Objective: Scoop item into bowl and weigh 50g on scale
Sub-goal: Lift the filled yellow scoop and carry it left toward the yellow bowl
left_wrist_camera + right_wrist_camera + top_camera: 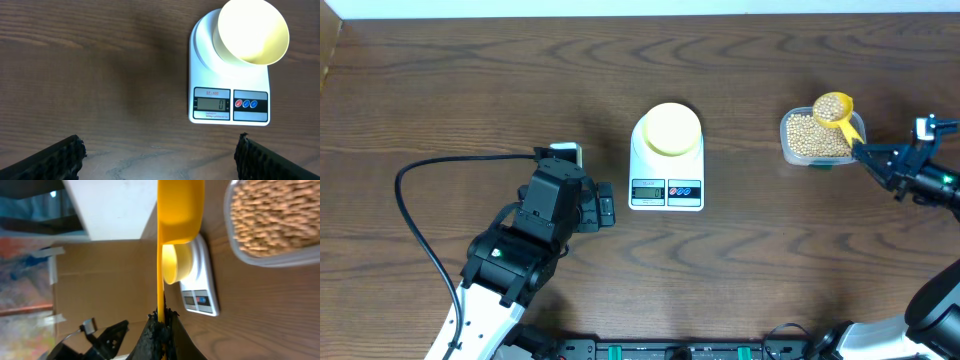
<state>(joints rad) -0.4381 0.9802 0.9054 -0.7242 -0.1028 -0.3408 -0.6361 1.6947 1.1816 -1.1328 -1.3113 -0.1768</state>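
Currently the right end effector (865, 152) is clamping the handle of the bright-yellow plastic scoop (833, 108), which appears to be carrying small round tan beans (810, 138) above the clear rectangular plastic tub (786, 140). Keeping it level while crossing to the small round pale-yellow bowl (670, 128), sitting on the white digital kitchen scale (666, 190), looks key, then tipping gently, since the display (212, 104) is reading zero. The left end effector (159, 150) is hanging wide open, empty, beside the scale.
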